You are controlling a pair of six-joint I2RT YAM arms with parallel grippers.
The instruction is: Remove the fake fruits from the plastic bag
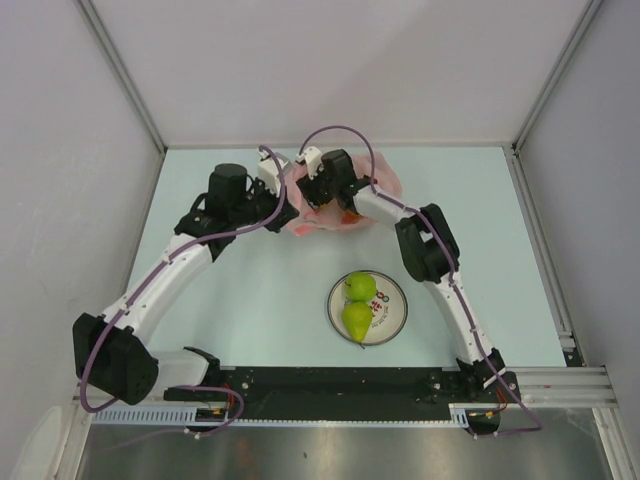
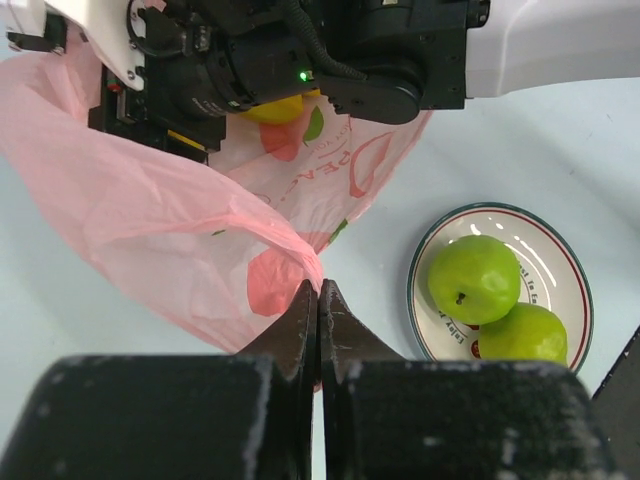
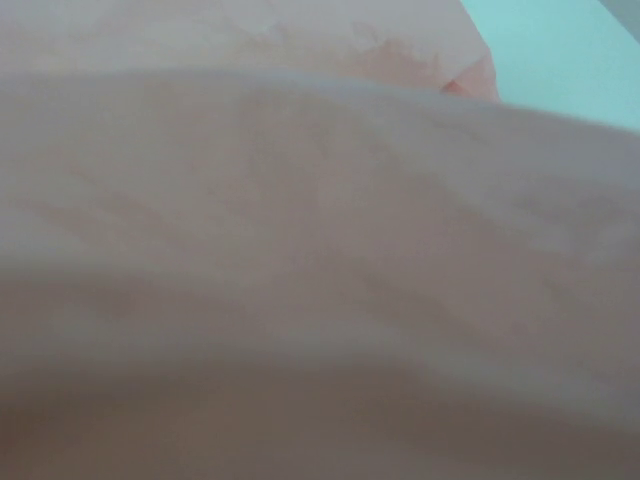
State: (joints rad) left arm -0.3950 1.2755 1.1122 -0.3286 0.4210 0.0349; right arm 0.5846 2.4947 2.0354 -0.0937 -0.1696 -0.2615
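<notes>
Nearest the left wrist lens, at bottom centre: left gripper (image 2: 318, 300), jaws pressed flat together on a thin fold of the plastic bag (image 2: 150, 220), nothing else in the pinch. Bag spread over the left half of that frame, pink and crinkled. In the top view, bag at upper centre of the table (image 1: 250, 290), well apart from the white plate (image 2: 415, 290).

Buried in the bag's mouth, upper centre of the top view: right gripper (image 1: 322, 200). Fingers hidden by film, and the right wrist view filled with blurred pink plastic only, so cannot tell how wide apart, or whether closed on anything. At top centre of the left wrist view, a yellow fruit (image 2: 275, 108) peeking out at the bag's mouth, apparently not yet out. On the plate at lower right: green apple (image 2: 473, 278) and green pear (image 2: 525, 333), touching.

Likely troubles from here:
- Catching film together with fruit, with plastic draped right over the right fingers. Would drag the whole bag along on the way out.
- Losing the left pinch, only a small fold of thin, slippery film. Would let the mouth collapse over the fruit.
- Squeezing a glossy, rounded fruit off-centre and squirting it deeper into the bag or out across the table.
- Working blind with the right wrist lens smothered, so little chance of checking the catch.
</notes>
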